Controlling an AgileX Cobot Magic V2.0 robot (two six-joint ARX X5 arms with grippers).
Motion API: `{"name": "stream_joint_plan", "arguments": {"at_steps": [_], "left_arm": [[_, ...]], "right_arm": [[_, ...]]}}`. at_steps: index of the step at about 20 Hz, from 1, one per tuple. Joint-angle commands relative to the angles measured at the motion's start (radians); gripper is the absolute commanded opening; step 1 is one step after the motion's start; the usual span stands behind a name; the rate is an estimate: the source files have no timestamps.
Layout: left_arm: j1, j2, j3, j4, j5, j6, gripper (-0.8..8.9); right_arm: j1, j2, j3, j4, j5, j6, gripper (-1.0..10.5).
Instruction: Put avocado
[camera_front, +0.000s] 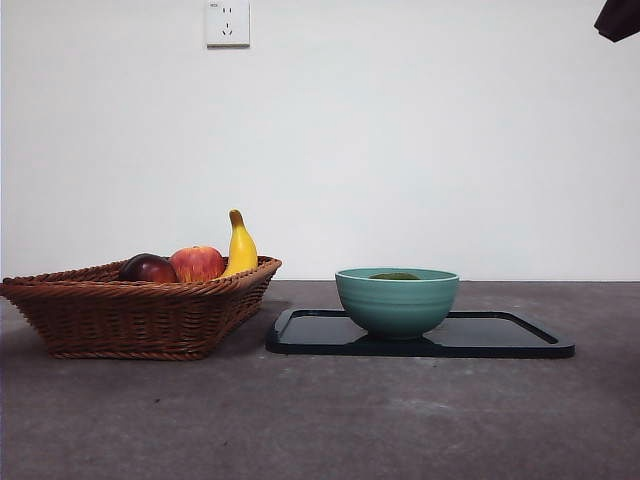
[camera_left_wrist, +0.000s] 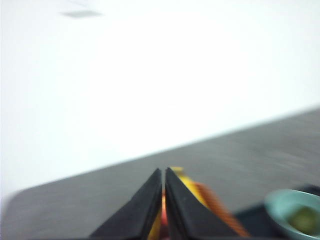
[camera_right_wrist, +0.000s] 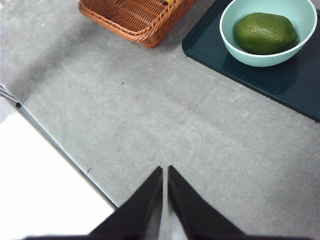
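Table (camera_front: 320, 420): grey, mottled surface; carries everything listed below.
Wicker basket (camera_front: 140, 315): brown, woven, on the left in the front view; holds three fruits.
Tray (camera_front: 500, 335): dark, flat, rectangular, just beside the basket on its right; the bowl stands on it.
Bowl (camera_front: 397, 302): teal, ribbed, round, upright on the tray's left part; pale inside in the right wrist view (camera_right_wrist: 270, 55).
Avocado (camera_right_wrist: 266, 33): dark green, smooth, oval — lies inside the bowl, resting on its floor. From the front only its top shows above the rim (camera_front: 394, 276).
Banana (camera_front: 240, 250): yellow, standing on end at the basket's rear right, stem up.
Apple (camera_front: 197, 263): red-yellow, in the basket, between the banana and the maroon fruit.
Maroon fruit (camera_front: 148, 268): dark, round, in the basket, touching the apple on its left.
Left gripper (camera_left_wrist: 163, 172): jaws closed tip to tip, nothing between them; view blurred, with the basket's contents behind the jaws and the bowl off to one side.
Right gripper (camera_right_wrist: 164, 170): jaws pressed together, empty — above bare table, well apart from the bowl and the basket.
Wall socket (camera_front: 227, 22): white, on the wall above the basket.
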Motion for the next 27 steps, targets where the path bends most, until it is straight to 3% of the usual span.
{"name": "stream_joint_plan", "arguments": {"at_steps": [1,5,13,20,27], "left_arm": [[0.060,-0.089,-0.104,0.065,-0.074,0.021,0.09],[0.113,-0.247,-0.318,0.126,-0.105,0.017,0.09],[0.121,-0.440,-0.635,0.126,-0.105,-0.008,0.09],[0.121,-0.513,-0.748,0.114,-0.105,-0.029,0.09],[0.121,-0.513,-0.748,0.019,-0.105,-0.042,0.09]], "right_arm": [[0.009,0.003,0.006,0.010,0.000,0.010,0.1],[0.009,0.003,0.006,0.010,0.000,0.010,0.1],[0.009,0.003,0.006,0.010,0.000,0.010,0.1],[0.009,0.003,0.006,0.010,0.000,0.010,0.1],[0.009,0.003,0.006,0.010,0.000,0.010,0.1]]}}
